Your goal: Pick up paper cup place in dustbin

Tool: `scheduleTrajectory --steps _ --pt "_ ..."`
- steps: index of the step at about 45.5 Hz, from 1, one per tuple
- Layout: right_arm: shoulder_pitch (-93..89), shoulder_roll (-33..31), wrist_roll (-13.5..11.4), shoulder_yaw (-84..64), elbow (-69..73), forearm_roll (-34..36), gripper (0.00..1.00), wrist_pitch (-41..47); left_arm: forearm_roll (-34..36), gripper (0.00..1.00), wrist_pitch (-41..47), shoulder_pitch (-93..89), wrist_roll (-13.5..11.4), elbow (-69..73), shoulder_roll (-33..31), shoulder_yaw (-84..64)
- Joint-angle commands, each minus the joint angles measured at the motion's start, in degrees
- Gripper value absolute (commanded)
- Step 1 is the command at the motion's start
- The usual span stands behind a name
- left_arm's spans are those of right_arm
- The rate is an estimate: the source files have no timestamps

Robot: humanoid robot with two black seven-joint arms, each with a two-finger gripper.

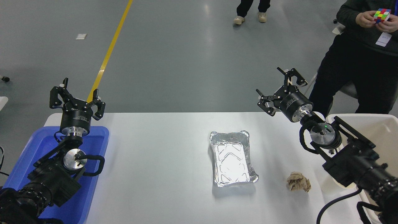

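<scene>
Right end effector (281, 88) hangs spread above the table's (161, 149) far edge, beside the dustbin (377, 124).
</scene>
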Motion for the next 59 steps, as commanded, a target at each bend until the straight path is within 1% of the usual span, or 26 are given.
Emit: scheduleTrajectory --steps 1,7,11,23,28,36,50,54,59 --pt "14.25 -8.79 -0.05 -23.61 1.32 -0.96 1.0 -1.51 -0.02 0.99 0.01 -0.01 0.0 0.0 0.01 0.04" --pt "26.82 -10.99 -0.05 -46.11 1.32 -0.08 1.0 -1.6 0.07 0.99 0.01 -0.01 0.0 0.0 0.01 0.04" --pt "33.68 -11.52 -0.05 -58.51 2.54 -0.08 1.0 -1.42 0.07 0.99 0.01 -0.01 0.0 0.0 0.01 0.04" --pt "48.45 -11.08 0.04 -82.69 11.24 -1.75 1.0 -0.72 0.07 0.99 -0.07 -0.01 0.0 0.0 0.09 -0.05" --pt "53.28 -10.73 0.04 -87.98 15.46 -4.82 1.0 -0.19 0.07 0.99 -0.07 -0.01 0.0 0.0 0.09 0.04" --pt "59.69 -10.56 -0.05 -93.77 23.71 -16.32 1.0 1.56 0.07 0.99 -0.07 -0.01 0.0 0.0 0.09 -0.05" --pt "67.18 -9.68 0.04 -100.2 29.53 -17.48 1.0 10.44 0.07 0.99 0.01 -0.01 0.0 0.0 0.01 0.04" --pt "67.62 -8.71 0.04 -101.17 31.02 -17.74 1.0 10.79 0.07 0.99 0.01 -0.01 0.0 0.0 0.01 0.04" --pt "67.97 -8.97 0.04 -101.7 35.06 -19.06 1.0 11.06 0.07 0.99 0.01 -0.01 0.0 0.0 0.01 0.04"
